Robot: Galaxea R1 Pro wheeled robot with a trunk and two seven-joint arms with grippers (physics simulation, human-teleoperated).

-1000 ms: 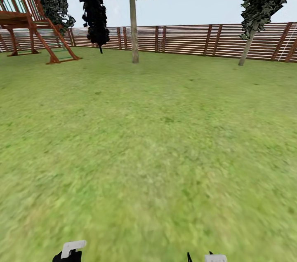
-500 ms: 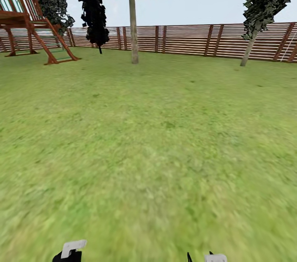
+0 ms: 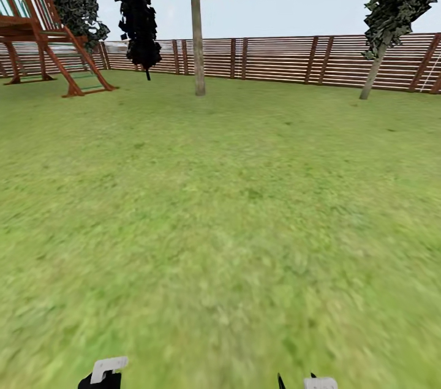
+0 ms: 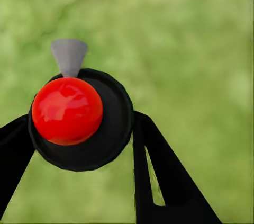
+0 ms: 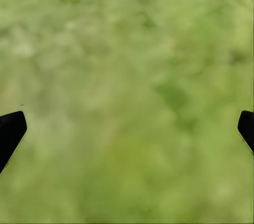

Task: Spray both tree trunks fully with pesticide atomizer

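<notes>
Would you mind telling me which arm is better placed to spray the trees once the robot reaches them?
The left. Its jaws are already closed on the atomizer, the red-capped black sprayer with a grey nozzle, held over the grass. The right gripper is open and holds nothing. The two tree trunks stand far ahead by the fence.
</notes>
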